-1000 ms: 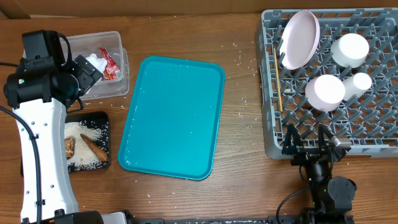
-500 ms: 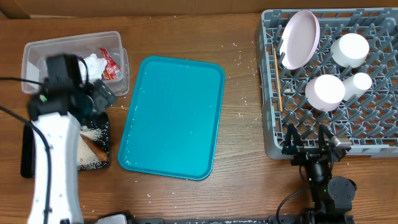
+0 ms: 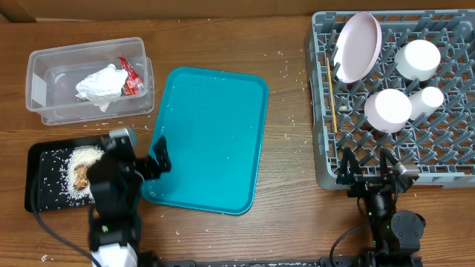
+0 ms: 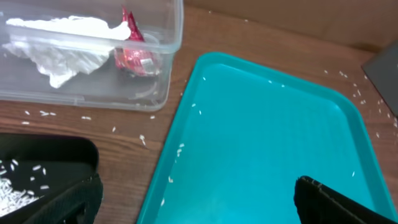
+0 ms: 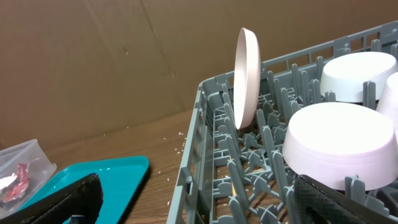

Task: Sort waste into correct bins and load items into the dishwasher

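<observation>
The clear tub (image 3: 44, 81) at the back left holds the crumpled napkin (image 3: 96, 83) and a red-and-white wrapper (image 3: 130, 77); both also show in the left wrist view, the napkin (image 4: 62, 43) and the wrapper (image 4: 134, 53). The black tray (image 3: 44, 189) holds rice (image 3: 83, 154) and a brown lumpy piece (image 3: 79, 175). My left gripper (image 3: 145, 159) is open and empty, low over the teal tray's left edge (image 4: 180, 143). The grey dish rack (image 3: 445, 159) holds a plate (image 3: 356, 46), two upturned bowls (image 3: 418, 58), a cup (image 3: 429, 97) and a wooden stick (image 3: 331, 96). My right gripper (image 3: 365, 167) is open and empty at the rack's front edge.
The teal serving tray (image 3: 211, 133) lies between the bins and the rack, with a few rice grains on it. Loose rice is scattered on the wood around the tub (image 4: 93, 93) and near the rack (image 5: 205, 155). A cardboard wall stands behind the table.
My left arm has drawn back from over the clear tub toward the front and now sits low between the black tray and teal tray. The tub is uncovered. The right arm has not moved.
</observation>
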Robot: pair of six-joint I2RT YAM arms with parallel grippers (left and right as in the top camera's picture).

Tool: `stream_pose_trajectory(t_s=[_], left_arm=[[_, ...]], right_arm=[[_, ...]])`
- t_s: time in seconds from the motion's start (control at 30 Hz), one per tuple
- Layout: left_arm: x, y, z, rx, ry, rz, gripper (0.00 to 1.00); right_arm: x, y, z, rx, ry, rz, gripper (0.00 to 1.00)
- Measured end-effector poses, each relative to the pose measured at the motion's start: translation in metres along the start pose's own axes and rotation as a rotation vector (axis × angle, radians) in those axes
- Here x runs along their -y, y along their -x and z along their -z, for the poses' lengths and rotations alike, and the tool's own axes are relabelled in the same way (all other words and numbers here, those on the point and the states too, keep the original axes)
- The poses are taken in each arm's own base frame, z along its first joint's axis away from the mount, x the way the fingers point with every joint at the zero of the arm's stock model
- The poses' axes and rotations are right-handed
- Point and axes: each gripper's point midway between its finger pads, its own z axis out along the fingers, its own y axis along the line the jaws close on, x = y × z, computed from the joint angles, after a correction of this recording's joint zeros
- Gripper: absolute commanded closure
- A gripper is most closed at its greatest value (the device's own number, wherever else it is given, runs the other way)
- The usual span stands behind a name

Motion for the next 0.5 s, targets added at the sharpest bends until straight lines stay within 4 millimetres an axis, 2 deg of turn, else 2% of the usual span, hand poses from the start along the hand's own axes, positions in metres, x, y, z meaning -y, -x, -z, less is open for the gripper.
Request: stream_pose_trajectory(t_s=[0.2, 0.37, 0.5], left_arm=[[0.000, -0.030, 0.008, 0.081, -0.029, -0.045, 0.00], [0.002, -0.032, 0.016, 0.158, -0.045, -0.069, 0.00], [0.010, -0.024, 0.024, 0.207, -0.068, -0.086, 0.00]], right_arm=[[0.000, 0.000, 0.000, 0.000, 0.000, 0.000, 0.00], [0.000, 0.000, 0.000, -0.001, -0.001, 0.000, 0.00], [0.000, 0.000, 0.000, 0.000, 0.000, 0.000, 0.00]])
